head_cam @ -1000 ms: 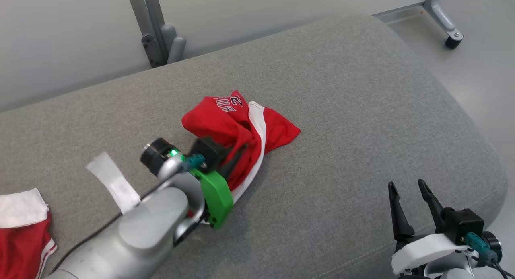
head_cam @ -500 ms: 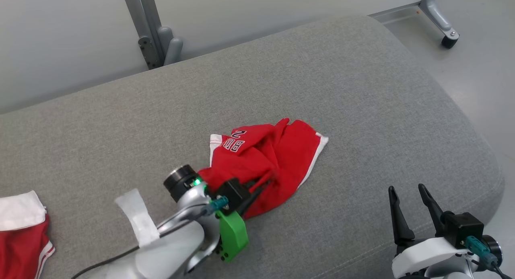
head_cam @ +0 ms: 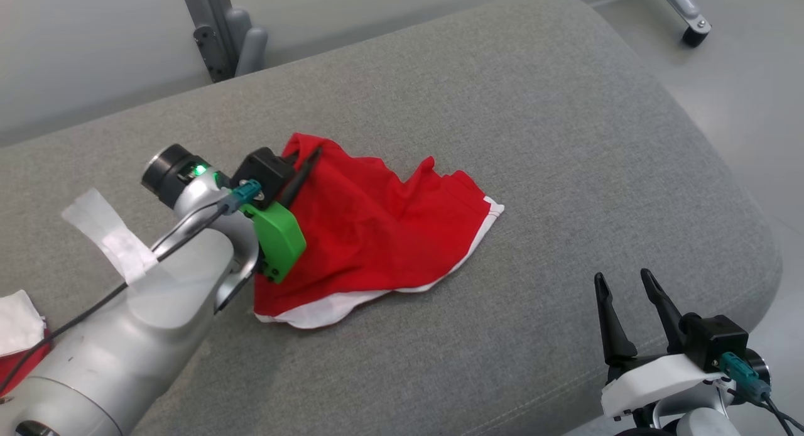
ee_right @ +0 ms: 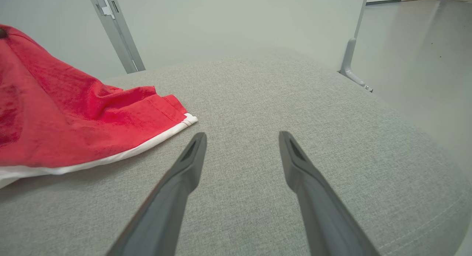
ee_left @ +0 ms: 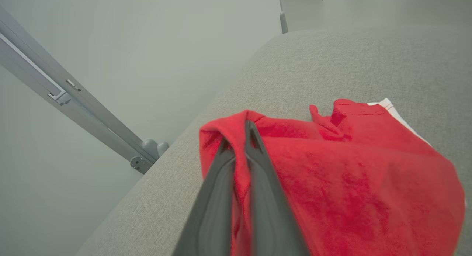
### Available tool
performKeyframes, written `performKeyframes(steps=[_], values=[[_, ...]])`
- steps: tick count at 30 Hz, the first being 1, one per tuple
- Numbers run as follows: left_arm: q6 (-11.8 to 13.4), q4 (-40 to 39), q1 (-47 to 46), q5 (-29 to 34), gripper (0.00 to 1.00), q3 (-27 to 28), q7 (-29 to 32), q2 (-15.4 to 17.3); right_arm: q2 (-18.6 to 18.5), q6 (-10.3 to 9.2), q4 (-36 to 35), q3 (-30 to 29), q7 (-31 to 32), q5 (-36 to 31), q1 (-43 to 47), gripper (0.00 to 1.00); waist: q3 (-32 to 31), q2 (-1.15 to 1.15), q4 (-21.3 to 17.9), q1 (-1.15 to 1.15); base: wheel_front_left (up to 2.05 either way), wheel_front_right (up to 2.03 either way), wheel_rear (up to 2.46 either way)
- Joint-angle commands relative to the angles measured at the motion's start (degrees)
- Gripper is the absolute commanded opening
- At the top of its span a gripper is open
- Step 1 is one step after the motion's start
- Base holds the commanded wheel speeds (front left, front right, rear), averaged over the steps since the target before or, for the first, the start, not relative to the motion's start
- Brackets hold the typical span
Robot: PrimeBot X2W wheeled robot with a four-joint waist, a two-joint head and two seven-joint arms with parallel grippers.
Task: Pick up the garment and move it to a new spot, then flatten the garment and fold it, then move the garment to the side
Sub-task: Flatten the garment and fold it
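Two tools: the left tool [head_cam: 314, 154] clamps a raised corner of the red garment [head_cam: 377, 235], which lies near the cushion's [head_cam: 565, 109] middle. Flattening, folding and setting aside remain. The right tool [head_cam: 623, 276] hangs spread at the near right corner.

Bright, even indoor light, soft and without glare. The garment [head_cam: 377, 228] casts only a faint, blurred shadow on the cushion [head_cam: 565, 141] beneath its hem. The head view is sharp. In the left wrist view the left gripper [ee_left: 238, 136], close to the lens, is out of focus, and the wall [ee_left: 147, 45] looks hazy. The floor [ee_right: 424, 45] has a dull sheen.
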Motion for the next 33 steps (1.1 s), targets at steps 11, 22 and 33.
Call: performKeyframes(steps=[11,22,33], values=[[-1.95,13.91,-3.98,-2.46,0.36,1.4,0.8,-0.12,-0.1,-0.02,-0.25,0.24,-0.16,1.65,-1.7,1.0,6.02,0.0,-3.6,0.0,0.0,0.0,0.0],[-3.32,18.75,-2.26,-4.41,1.0,2.24,-0.54,-3.07,-0.11,-0.02,-0.06,-0.16,-0.16,1.11,-2.22,1.0,5.28,0.0,-2.41,0.0,0.0,0.0,0.0],[-0.43,10.79,4.74,-8.3,1.0,13.19,-0.91,-3.45,-0.11,-0.02,-2.43,-2.5,-0.17,-1.29,-0.4,1.0,1.07,0.0,1.75,0.0,0.0,0.0,0.0]])
